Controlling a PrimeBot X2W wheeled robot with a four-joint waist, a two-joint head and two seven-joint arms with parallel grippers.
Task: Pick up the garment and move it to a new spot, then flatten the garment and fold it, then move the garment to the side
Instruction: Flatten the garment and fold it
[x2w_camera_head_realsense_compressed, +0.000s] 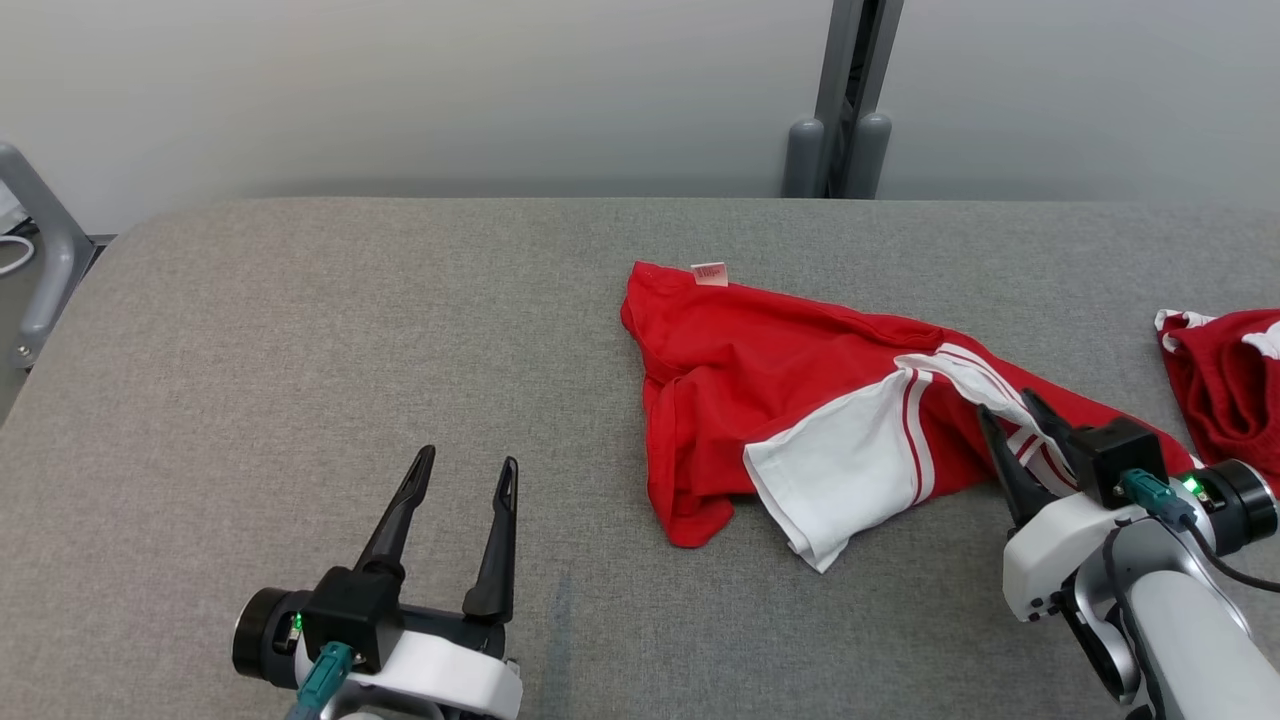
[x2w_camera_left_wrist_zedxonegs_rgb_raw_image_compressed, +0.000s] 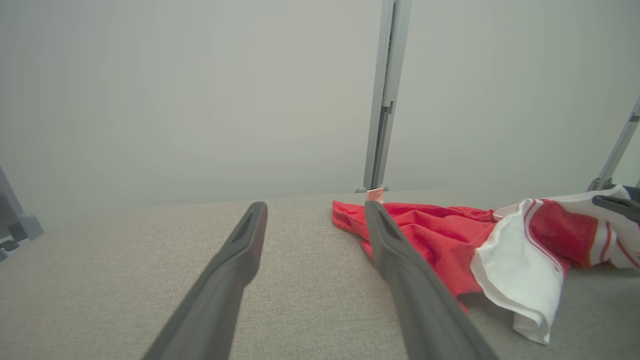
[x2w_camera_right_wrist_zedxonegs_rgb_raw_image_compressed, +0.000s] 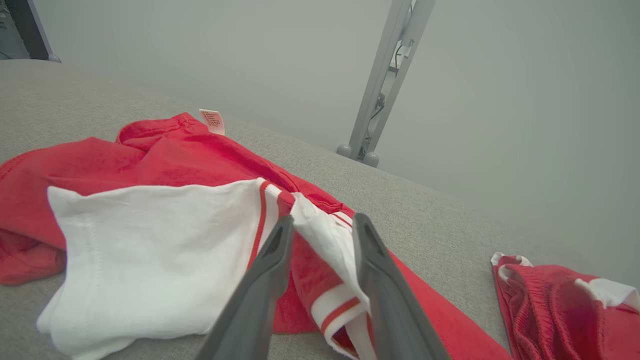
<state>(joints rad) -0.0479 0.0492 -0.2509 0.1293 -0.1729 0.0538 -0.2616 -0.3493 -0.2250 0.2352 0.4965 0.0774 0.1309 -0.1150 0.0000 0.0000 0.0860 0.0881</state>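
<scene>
right wrist view: right pincer (x2w_camera_right_wrist_zedxonegs_rgb_raw_image_compressed: 324, 220) straddles white fold of garment (x2w_camera_right_wrist_zedxonegs_rgb_raw_image_compressed: 150, 160)

The pink tag (x2w_camera_head_realsense_compressed: 709, 273) on the red garment (x2w_camera_head_realsense_compressed: 740, 370) bears print too small to read.

Red garment (x2w_camera_head_realsense_compressed: 760, 360), white red-striped sleeve (x2w_camera_head_realsense_compressed: 840, 460); grey, seemingly woven, table (x2w_camera_head_realsense_compressed: 300, 330).

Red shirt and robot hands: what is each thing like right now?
red shirt: crumpled, unfolded, lying on the table.
label: sticking up at the shirt's far edge.
left hand: open, empty, apart from the shirt.
right hand: fingers either side of a white striped fold; pinched or not, cannot tell.
other red garment: bunched up near the table's right edge.
</scene>
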